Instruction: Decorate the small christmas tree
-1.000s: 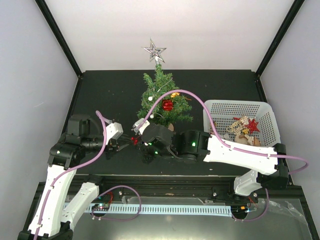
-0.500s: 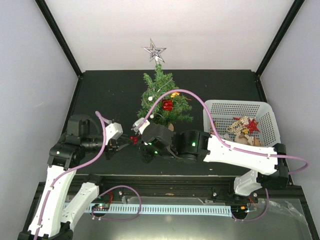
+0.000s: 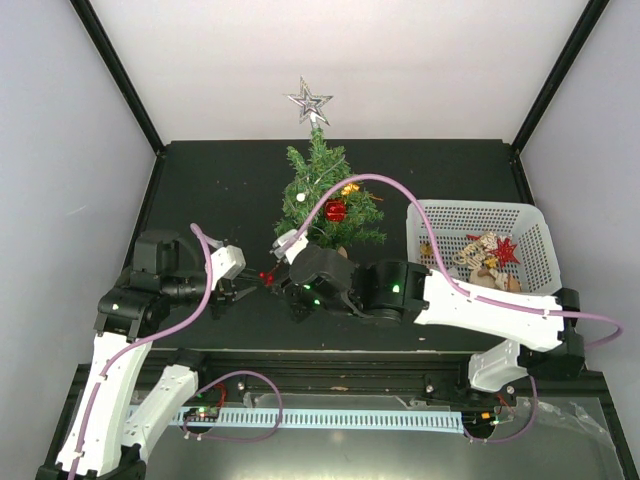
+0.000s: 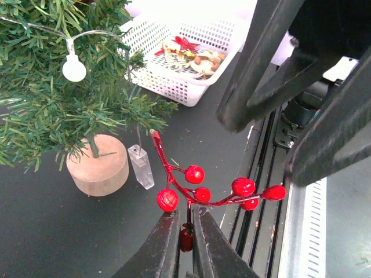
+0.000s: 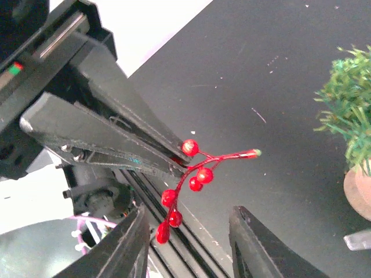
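The small christmas tree (image 3: 322, 195) stands at the back middle on its wooden base (image 4: 97, 165), with a silver star (image 3: 308, 101) on top, a red ornament (image 3: 335, 210) and a white bulb (image 4: 74, 68). A red berry sprig (image 4: 194, 185) hangs in front of the tree. My left gripper (image 4: 185, 215) is shut on its stem. My right gripper (image 5: 189, 218) stands open just right of the sprig (image 5: 197, 174), its fingers apart on either side of the lower berries without touching them. In the top view the two grippers meet at the sprig (image 3: 267, 278).
A white plastic basket (image 3: 470, 208) with several ornaments, one a red star (image 3: 503, 250), sits at the right. A small clear plastic piece (image 4: 141, 167) lies beside the tree base. The rail at the table's near edge (image 4: 301, 231) runs under the grippers.
My right gripper has opened and let go of the berry sprig, drawing slightly right. My left gripper has closed on the stem and now holds the sprig alone.
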Tool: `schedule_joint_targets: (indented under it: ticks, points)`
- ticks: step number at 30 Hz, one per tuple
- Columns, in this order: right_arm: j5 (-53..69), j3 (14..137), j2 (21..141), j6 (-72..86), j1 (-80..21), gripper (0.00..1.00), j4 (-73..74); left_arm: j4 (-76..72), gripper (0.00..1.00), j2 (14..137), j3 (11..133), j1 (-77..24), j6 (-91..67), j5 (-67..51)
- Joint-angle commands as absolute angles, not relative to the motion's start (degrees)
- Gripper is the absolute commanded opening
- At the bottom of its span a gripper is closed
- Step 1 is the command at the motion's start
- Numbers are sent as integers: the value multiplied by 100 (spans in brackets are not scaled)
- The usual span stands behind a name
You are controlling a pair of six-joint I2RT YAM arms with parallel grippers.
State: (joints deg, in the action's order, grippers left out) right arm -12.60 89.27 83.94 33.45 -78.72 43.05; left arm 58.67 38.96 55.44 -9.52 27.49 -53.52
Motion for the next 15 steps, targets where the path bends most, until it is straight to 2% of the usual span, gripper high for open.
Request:
schedule_joint_targets:
  ticks: [1,5,9,15]
  points:
    - [-1786,8797,7998,3438,-7906,46,4316,5884,9,3869,5797,-959,2760,-5245]
    - [-2166,8679,7706,3503,-7909,54,4387,5917,9,3931,5904,-960,2774,-5139]
    - [-2908,8545,7341,3726,-7885,58,4667,5879,8,4064,6167,-958,2764,-4794]
    - [-3568,8045,6500,4166,-7598,60,4948,5542,8,4560,6852,-961,2742,-4192]
